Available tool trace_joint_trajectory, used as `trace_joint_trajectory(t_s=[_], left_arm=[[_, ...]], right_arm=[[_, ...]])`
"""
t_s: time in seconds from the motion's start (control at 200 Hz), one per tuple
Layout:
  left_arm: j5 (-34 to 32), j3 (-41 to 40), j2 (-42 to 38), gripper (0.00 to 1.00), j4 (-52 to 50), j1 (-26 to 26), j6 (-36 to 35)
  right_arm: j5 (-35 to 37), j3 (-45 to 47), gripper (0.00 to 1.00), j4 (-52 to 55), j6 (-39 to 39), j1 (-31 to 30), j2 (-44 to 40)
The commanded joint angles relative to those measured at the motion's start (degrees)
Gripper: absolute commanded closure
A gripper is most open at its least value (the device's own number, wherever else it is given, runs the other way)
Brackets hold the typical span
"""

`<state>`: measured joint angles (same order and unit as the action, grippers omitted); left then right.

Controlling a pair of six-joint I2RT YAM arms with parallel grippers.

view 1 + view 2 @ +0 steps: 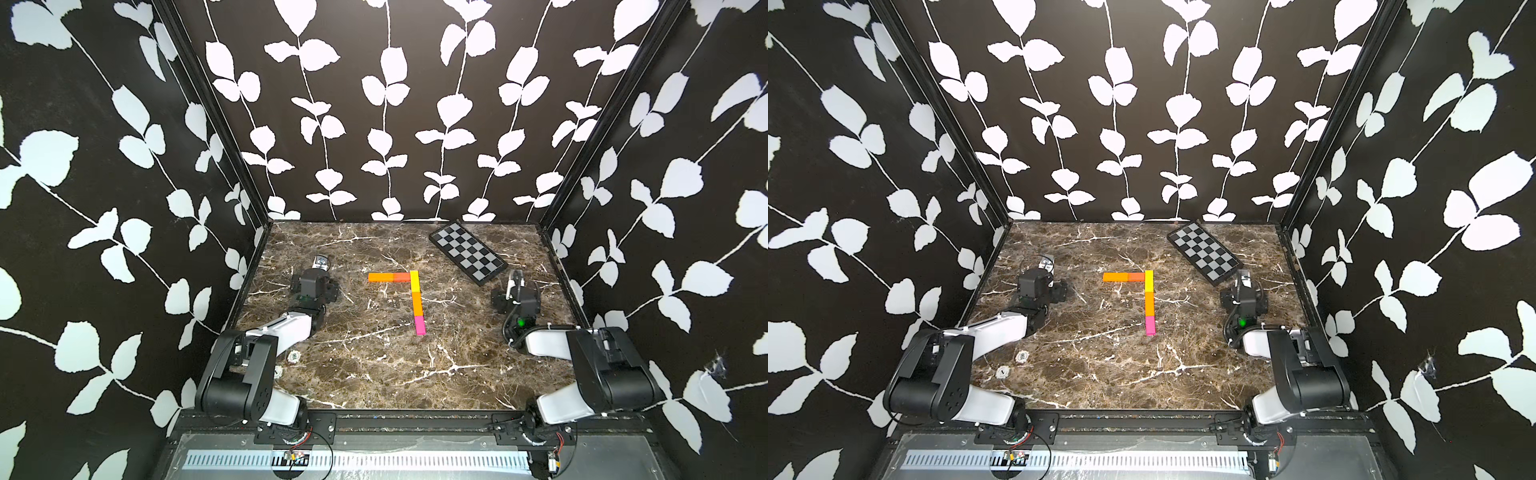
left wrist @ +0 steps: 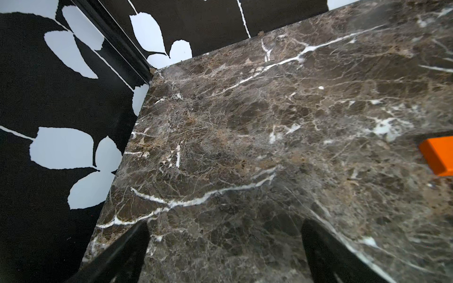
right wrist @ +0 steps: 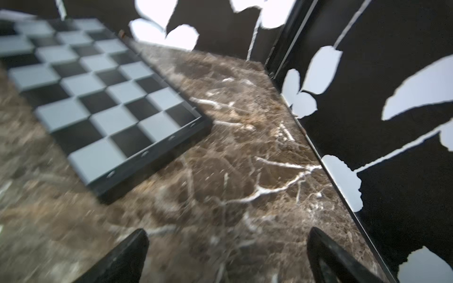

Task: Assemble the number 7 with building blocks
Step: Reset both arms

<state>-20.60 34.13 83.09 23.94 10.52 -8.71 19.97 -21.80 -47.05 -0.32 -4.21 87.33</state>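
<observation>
Basically done: the number 7 (image 1: 417,299) of flat coloured building blocks (image 1: 390,277) lies complete in the middle of the brown marble tabletop (image 1: 374,365).
Both top views: orange and red-orange top bar, yellow-orange-pink stem, all touching; nothing looks left to place. Left wrist view: left gripper (image 2: 225,224) is spread wide and empty, an orange block end (image 2: 438,156) nearby. Right wrist view: right gripper (image 3: 228,230) is spread and empty too, near the black-and-grey checkered board (image 3: 98,98).
</observation>
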Motion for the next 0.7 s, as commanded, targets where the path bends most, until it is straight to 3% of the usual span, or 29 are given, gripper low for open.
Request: trace_joint_trajectory(t_s=[0.0,0.05,0.14,0.195,0.285,0.695], left_arm=[[3.05,-0.24,0.38,0.01,4.80,-1.59,-0.31],[4.23,-2.45,1.54,0.01,9.38,-2.14,-0.10],[5.86,-7.90,4.55,0.01,22.32,-3.38,0.29],[8.99,-7.95,3.10,0.01,18.61,-4.77,2.10],[17.09,-9.97,5.64,0.01,24.82,-7.73,2.38],[17.64,-10.32,5.77,0.01,25.41,-7.78,2.06]], right_arm=[[-4.13,-0.48,0.01,-1.61,2.84,1.56,-0.42],[-4.19,0.43,0.01,-6.11,2.22,1.48,0.92],[-4.13,-0.16,0.01,-2.81,2.58,1.50,-0.14],[-4.01,0.07,0.01,-4.26,2.35,1.48,0.31],[-4.08,-0.04,0.01,-3.44,2.52,1.49,0.01],[-4.41,-0.47,0.01,-2.60,2.03,1.27,0.06]])
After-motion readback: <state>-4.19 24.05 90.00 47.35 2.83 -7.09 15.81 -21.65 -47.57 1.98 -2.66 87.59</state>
